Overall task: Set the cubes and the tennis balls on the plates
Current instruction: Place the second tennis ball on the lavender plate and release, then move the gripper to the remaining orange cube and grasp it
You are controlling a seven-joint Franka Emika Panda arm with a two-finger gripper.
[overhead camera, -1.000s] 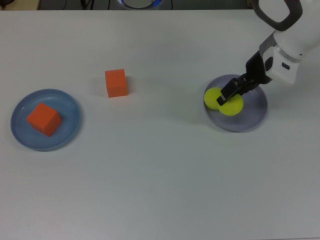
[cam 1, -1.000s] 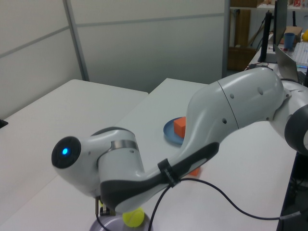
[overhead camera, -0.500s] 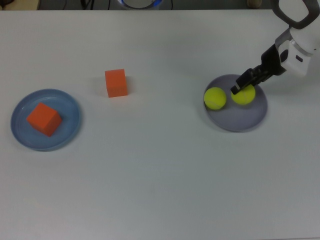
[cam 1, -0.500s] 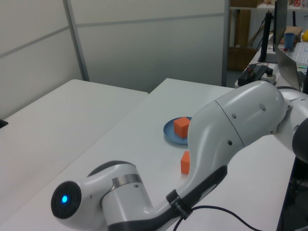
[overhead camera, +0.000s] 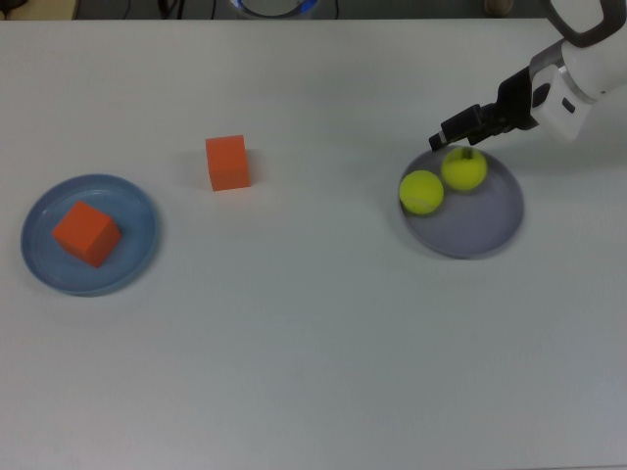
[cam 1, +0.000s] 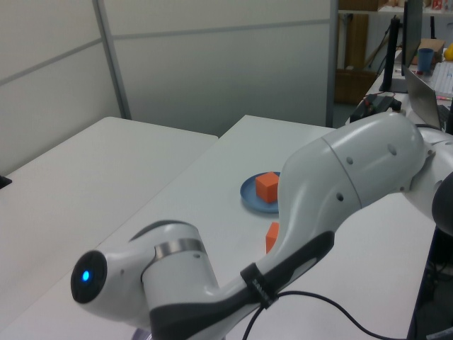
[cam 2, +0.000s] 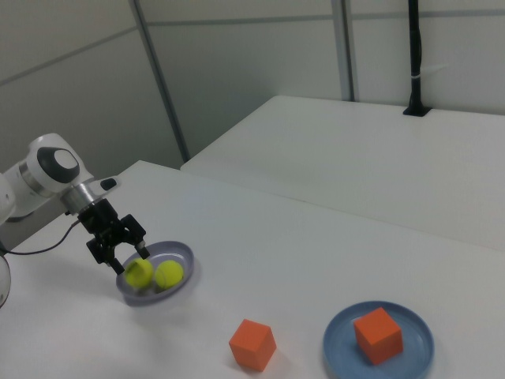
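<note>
Looks like a lab or office-type workroom to me. Plain white tables pushed together, grey partition wall panels behind them, and in the upper right of the left view there's a desk with a laptop, a blue cup and a wooden shelf. A black pole is clamped to a far table.

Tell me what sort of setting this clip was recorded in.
Probably an office-style robotics lab: a robot arm works on a plain white table, with grey partition walls behind and a shelf with a monitor nearby.
</note>
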